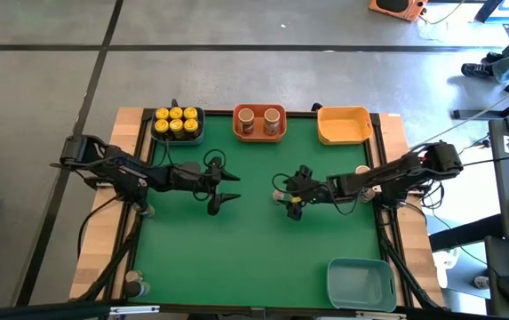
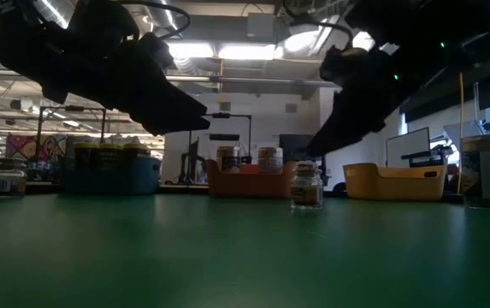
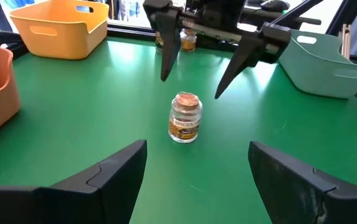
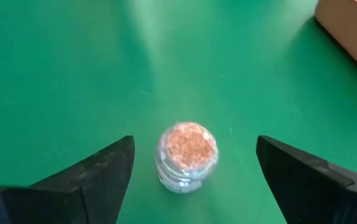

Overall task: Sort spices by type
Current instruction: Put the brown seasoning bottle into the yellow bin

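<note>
Step in hand, as I read it: pickup of the loose small jar mid-tabletop; several other jars still stand loose at the table edges.

L to R in the high view:

- Blue bin (image 1: 178, 124), far edge, holds six yellow-lid jars (image 1: 176, 118), packed together.
- Left end effector (image 1: 222, 196) hovers over the green tabletop (image 1: 254, 258), fingers apart, empty, pointing toward centre. Looks like it's waiting.
- Orange bin (image 1: 259, 123), far edge centre, holds two tan-lid jars (image 1: 258, 116) side by side.
- Small glass jar (image 3: 185, 118), corky brown top, stands upright on bare green near centre, well apart from all bins. Right wrist view looks down on it between the fingers.
- Right end effector (image 1: 287, 193) just over the jar, fingers wide apart either side, not touching glass yet.
- Yellow bin (image 1: 344, 124), far right corner, looks empty from above; probably this jar's destination, though that's a guess.
- Pale teal bin (image 1: 361, 283), near right corner, nothing visible inside.

Next move calls for: lower right end effector so fingers bracket the jar body below the lid, close, lift straight up. Jar is narrow + glass, so centre it well or it tips.

Writing: jar label (image 3: 184, 124) has a short word, maybe "SPICES", not sure. Labels on other jars too small to read.
</note>
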Motion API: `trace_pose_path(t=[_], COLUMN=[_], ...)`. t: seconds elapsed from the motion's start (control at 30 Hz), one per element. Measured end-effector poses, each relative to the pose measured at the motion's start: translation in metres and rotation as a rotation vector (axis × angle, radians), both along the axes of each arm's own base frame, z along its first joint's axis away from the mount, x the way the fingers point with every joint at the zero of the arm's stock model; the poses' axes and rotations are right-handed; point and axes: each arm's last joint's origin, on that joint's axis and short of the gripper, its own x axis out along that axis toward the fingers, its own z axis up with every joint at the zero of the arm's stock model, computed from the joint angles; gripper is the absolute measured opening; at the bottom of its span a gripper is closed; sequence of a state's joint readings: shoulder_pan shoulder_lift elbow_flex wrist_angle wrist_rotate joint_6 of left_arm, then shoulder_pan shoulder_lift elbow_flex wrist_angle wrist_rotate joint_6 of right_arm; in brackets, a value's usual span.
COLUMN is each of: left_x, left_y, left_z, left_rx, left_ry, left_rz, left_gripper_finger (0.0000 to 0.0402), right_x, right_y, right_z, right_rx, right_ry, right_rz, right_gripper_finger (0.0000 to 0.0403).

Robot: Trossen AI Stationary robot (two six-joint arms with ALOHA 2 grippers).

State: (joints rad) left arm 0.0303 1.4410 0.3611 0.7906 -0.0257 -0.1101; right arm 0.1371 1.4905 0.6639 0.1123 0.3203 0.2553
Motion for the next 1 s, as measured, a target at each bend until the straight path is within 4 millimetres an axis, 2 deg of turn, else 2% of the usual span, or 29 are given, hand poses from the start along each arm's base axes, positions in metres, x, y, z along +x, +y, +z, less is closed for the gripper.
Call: trace_pose_path(t=[0.4,0.5,0.77,1.0], left_x=[0.000,0.000,-0.001,-0.001], left_y=[0.000,0.000,0.001,0.001], left_z=[-0.001,-0.001,-0.002,-0.002], left_rx=[0.000,0.001,0.002,0.001], left_ry=[0.008,0.016,0.021,0.022], left_rz=[0.005,0.006,0.010,0.010], left_gripper_finger=[0.0278,0.0278,0.0278,0.0278], right_x=[0.014,0.014,0.015,0.015], right_y=[0.001,-0.001,-0.007,-0.007], right_z=[-0.028,-0.030,-0.030,-0.028], right_rx=[-0.030,-0.035,-0.033,-0.043], right_ry=[0.007,0.021,0.022,0.021], right_rz=[-0.026,-0.035,-0.037,-0.039], right_gripper_finger=[0.0327,0.0297,0.0181,0.0179])
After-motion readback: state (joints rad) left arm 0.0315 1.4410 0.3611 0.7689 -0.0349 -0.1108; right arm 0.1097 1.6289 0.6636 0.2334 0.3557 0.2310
